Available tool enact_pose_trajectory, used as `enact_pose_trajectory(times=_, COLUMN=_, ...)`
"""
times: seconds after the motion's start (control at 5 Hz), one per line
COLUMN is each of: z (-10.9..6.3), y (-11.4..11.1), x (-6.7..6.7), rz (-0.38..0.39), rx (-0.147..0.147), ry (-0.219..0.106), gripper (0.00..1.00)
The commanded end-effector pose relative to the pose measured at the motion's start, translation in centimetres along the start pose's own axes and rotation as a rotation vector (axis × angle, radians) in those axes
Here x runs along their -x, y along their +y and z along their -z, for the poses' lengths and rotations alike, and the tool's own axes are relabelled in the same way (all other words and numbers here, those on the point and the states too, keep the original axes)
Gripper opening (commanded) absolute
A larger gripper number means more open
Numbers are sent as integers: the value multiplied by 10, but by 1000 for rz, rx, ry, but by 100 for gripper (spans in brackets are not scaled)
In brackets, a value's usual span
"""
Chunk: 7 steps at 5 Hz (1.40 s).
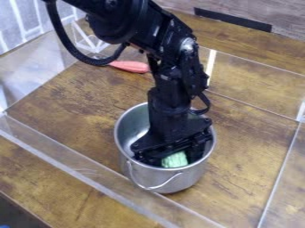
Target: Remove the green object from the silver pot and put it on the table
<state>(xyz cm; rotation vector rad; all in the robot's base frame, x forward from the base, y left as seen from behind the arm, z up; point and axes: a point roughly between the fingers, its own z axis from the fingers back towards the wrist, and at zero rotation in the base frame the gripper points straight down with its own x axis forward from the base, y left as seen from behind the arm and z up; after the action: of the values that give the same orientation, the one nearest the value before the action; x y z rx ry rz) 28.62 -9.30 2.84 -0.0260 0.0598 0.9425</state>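
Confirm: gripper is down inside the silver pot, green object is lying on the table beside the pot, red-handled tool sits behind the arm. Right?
Not quite. In the camera view the green object is inside the silver pot, not on the table beside it. The rest holds: the gripper is down inside the pot, at the green object, and the red-handled tool lies behind the arm.

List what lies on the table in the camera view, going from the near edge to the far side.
Clear acrylic front wall → round shiny steel pot with the small light-green toy vegetable inside it, the black gripper reaching down into the pot → red-handled tool on the dark brown wood-plank table.
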Motion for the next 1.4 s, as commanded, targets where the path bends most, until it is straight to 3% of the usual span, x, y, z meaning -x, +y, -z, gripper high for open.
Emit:
enact_pose_trajectory(times=0.0, z=-24, y=0, x=12, rz=31, rx=-1, ry=-9, gripper=0)
enact_pose_trajectory(times=0.4, z=-44, y=-2, x=-3, rz=-24, rx=-2, ry=-17, gripper=0)
enact_pose_trajectory(times=1.0, z=-44, y=-28, x=0, rz=-60, rx=-1, ry=-26, gripper=0)
enact_pose_trajectory(times=1.2, z=-38, y=-21, x=-7, rz=-82, rx=-1, ry=-30, gripper=0)
